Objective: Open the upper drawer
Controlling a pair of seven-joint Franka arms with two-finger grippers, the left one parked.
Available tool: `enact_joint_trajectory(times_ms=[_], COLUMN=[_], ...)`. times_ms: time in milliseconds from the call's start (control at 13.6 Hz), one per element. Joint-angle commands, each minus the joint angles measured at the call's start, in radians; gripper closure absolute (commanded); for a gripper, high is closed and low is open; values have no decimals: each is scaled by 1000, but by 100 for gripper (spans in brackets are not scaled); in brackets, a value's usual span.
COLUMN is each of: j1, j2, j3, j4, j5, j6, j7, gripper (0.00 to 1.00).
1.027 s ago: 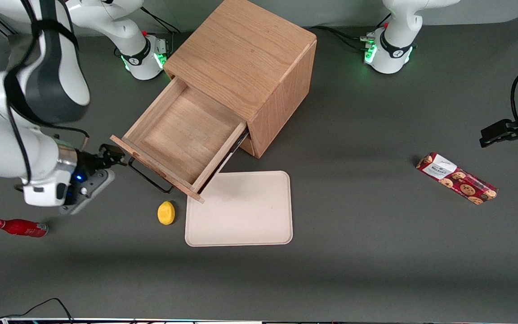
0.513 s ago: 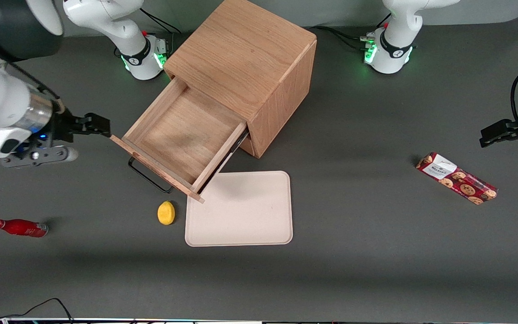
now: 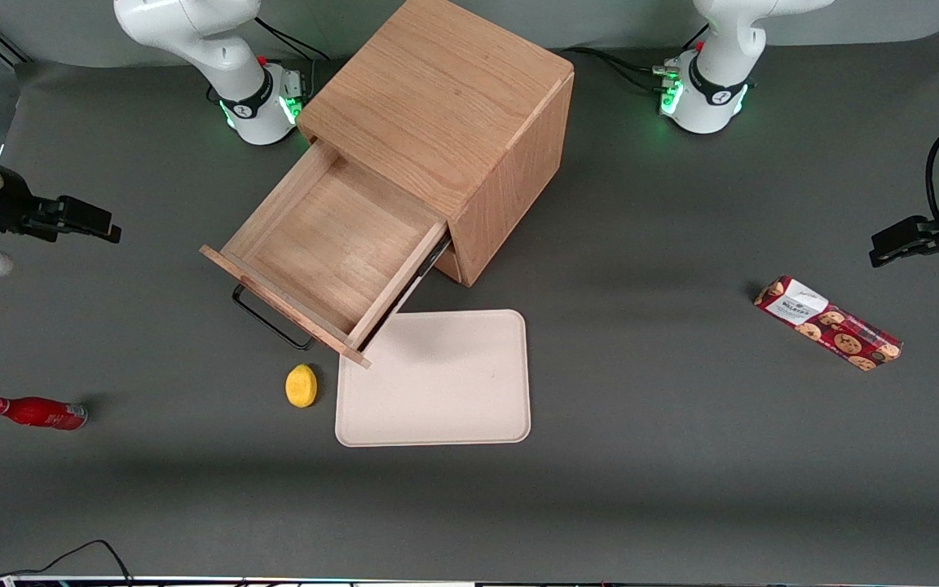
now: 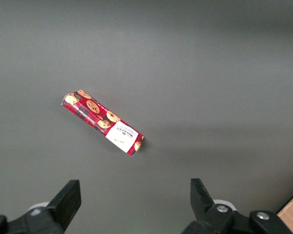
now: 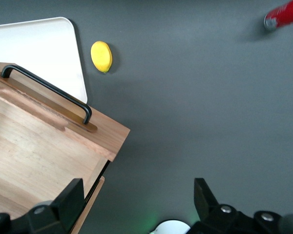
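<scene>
The oak cabinet stands mid-table. Its upper drawer is pulled far out, showing an empty light-wood tray. Its thin black bar handle sticks out from the front panel. The drawer and handle also show in the right wrist view. The lower drawer is hidden under the upper one. My gripper is open and empty, well away from the drawer toward the working arm's end of the table. Its fingers hold nothing, and the gripper hangs above bare table beside the drawer's corner.
A beige tray lies in front of the drawer, with a yellow lemon beside it. A red bottle lies near the working arm's end. A red cookie box lies toward the parked arm's end.
My gripper has drawn away from the drawer handle toward the working arm's end of the table and farther from the front camera. The drawer has stayed pulled out.
</scene>
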Motion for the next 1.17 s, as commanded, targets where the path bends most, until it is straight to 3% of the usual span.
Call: enact_joint_trajectory(times_ms=[0,147,440,1100], j1=[-153,-247,-256,-241], j2=[-64,-18,46,106], j3=[139,234,227,193], j4=[-110,-41,65,124], j5=[-26,-87,-112,-109], j6=[65,63,63,74], j7=[41,45,44,42], gripper=[0,0,0,0])
